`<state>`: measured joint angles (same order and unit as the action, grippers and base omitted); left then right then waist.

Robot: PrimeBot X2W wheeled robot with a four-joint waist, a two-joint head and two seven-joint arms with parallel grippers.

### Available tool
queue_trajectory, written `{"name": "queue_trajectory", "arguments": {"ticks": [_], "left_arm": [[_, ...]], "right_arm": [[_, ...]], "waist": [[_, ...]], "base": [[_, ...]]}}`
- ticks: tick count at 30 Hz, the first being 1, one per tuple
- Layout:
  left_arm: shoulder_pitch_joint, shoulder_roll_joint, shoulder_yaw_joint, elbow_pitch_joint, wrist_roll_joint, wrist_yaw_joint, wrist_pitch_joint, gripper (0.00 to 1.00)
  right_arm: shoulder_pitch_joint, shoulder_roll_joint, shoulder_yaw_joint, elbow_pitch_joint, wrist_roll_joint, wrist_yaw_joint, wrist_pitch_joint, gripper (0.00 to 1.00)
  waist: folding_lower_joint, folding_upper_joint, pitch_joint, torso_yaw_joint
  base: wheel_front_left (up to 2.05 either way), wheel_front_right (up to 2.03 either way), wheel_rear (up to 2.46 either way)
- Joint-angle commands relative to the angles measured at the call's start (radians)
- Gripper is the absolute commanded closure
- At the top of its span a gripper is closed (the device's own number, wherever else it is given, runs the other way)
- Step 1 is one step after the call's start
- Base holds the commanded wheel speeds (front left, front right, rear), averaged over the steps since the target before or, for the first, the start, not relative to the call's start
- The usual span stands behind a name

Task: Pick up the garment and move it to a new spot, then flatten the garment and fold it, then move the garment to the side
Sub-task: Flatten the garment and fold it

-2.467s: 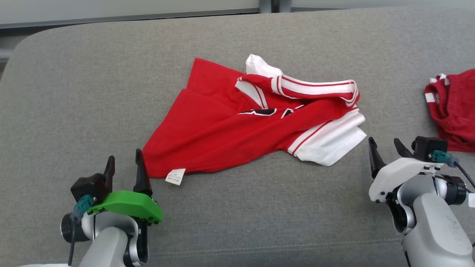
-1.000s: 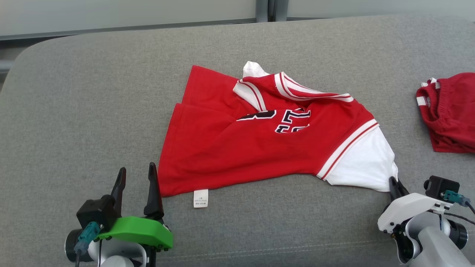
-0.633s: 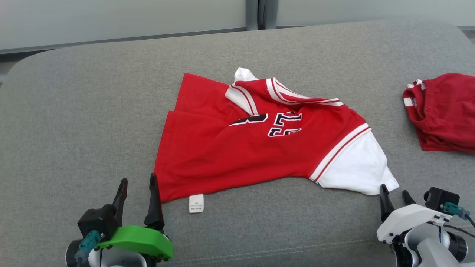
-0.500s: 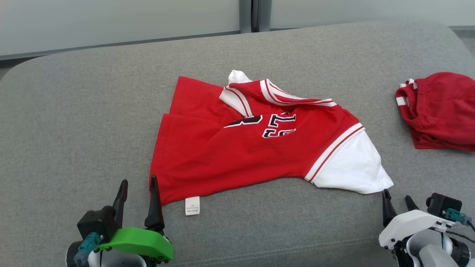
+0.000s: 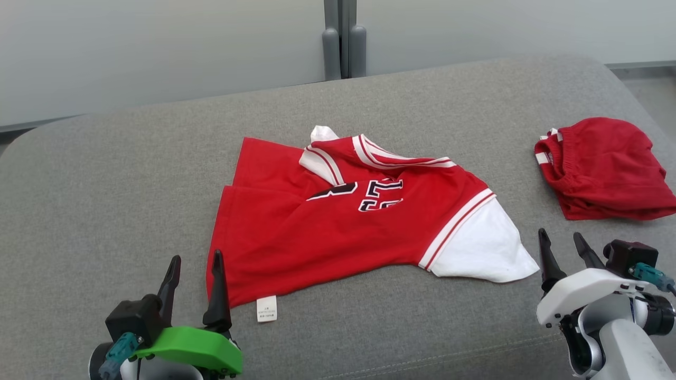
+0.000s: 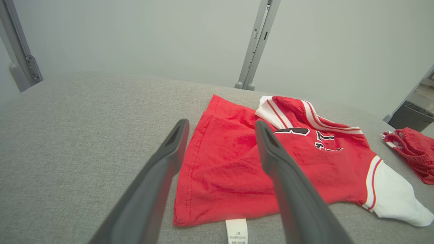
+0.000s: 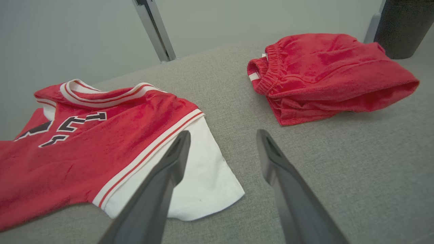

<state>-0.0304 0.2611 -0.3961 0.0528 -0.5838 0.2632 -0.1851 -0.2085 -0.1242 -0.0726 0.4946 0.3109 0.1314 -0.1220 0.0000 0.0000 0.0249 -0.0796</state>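
Grey cushion (image 5: 105, 184) with red jersey (image 5: 327, 237) laid down mid-surface, nothing gripped.

Shows the jersey lying chest lettering up, collar and far shoulder bunched over, probably set in the middle for room to spread on every side. Leaves the folded red shorts (image 5: 602, 169) well apart at the right, likely to stay out of the way of the flattening. Has 1 white sleeve (image 5: 480, 248) drawn out flat toward the right gripper (image 5: 559, 234), which hovers just beside the cuff with its 2 fingers spread and empty. Puts the left gripper (image 5: 196, 257) at the near hem corner, fingers likewise apart and holding nothing, well placed for a tug there. Finds the care label (image 5: 266, 309) poking out below the hem.
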Motion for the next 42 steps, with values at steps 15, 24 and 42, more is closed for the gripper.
{"name": "queue_trajectory", "arguments": {"ticks": [15,24,42], "left_arm": [[0.094,0.090,0.041,-0.019,-0.042,-0.013,0.029,0.00],[0.155,0.089,0.066,-0.016,-0.077,-0.013,-0.003,0.00],[0.177,0.083,0.056,-0.042,-0.080,-0.003,-0.015,0.00]], "right_arm": [[0.055,-0.024,0.128,-0.271,-0.040,-0.001,0.191,0.00],[0.087,0.001,0.143,-0.314,-0.059,-0.001,0.202,0.00],[0.091,0.027,0.155,-0.337,-0.065,-0.001,0.150,0.00]], "waist": [[0.0000,0.0000,-0.079,0.031],[0.0000,0.0000,-0.091,0.031],[0.0000,0.0000,-0.103,0.026]], "base": [[0.00,0.00,0.00],[0.00,0.00,0.00],[0.00,0.00,0.00]]}}
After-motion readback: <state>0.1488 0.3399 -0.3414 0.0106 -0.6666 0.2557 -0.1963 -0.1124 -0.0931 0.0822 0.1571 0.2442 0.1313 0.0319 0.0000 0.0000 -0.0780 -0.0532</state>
